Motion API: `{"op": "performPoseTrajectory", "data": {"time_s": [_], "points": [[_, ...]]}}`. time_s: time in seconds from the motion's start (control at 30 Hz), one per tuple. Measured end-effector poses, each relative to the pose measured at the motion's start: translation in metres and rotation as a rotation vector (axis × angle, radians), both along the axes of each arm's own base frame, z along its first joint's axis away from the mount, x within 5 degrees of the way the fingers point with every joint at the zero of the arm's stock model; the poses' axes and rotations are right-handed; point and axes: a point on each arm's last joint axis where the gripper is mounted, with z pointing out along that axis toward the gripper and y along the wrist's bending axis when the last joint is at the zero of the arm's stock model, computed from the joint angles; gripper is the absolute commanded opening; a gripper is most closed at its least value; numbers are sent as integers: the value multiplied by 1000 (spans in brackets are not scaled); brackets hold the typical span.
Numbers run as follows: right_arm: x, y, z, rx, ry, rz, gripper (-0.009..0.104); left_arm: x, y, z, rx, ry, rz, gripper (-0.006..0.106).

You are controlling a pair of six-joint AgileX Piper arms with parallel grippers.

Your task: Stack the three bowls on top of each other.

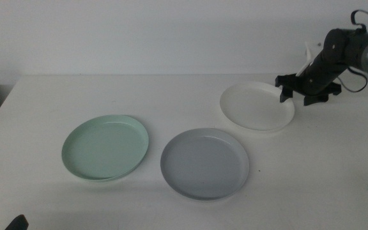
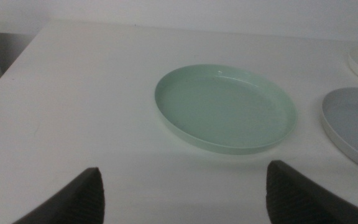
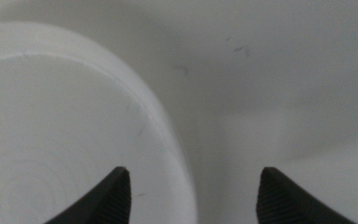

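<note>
The mint green bowl (image 1: 106, 147) lies at the table's left, the grey bowl (image 1: 204, 163) just right of it near the front, and the white bowl (image 1: 257, 105) farther back on the right. My right gripper (image 1: 305, 97) hangs open over the white bowl's right rim (image 3: 166, 149), one jaw above the bowl's inside, the other outside it. The left gripper (image 2: 182, 193) waits open at the front left with nothing between its jaws, looking at the green bowl (image 2: 224, 107) and part of the grey bowl (image 2: 353, 124).
The white table (image 1: 56, 102) spreads wide behind and left of the bowls. A dark tip (image 1: 16, 223) of the left arm shows at the bottom edge. The right arm (image 1: 340, 54) reaches in from the far right.
</note>
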Motion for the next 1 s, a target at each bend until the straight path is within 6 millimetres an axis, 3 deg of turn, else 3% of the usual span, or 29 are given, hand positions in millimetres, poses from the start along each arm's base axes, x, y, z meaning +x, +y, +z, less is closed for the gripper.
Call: {"op": "performPoseTrajectory", "data": {"time_s": [0.23, 0.4, 0.5, 0.6, 0.77, 0.9, 1.0], "points": [[4, 4, -19, 35, 15, 14, 31, 0, 0, 0, 0, 0, 0, 82], [5, 5, -21, 34, 9, 39, 0, 0, 0, 0, 0, 0, 0, 82], [2, 5, -15, 28, 3, 55, 0, 0, 0, 0, 0, 0, 0, 82], [-10, 4, 6, 29, -23, 61, 0, 0, 0, 0, 0, 0, 0, 82], [-58, 5, 63, 73, -139, 35, 0, 0, 0, 0, 0, 0, 0, 82], [-105, 20, 86, 91, -170, 77, 0, 0, 0, 0, 0, 0, 0, 82], [-136, 43, 97, 103, -174, 146, 0, 0, 0, 0, 0, 0, 0, 82]]}}
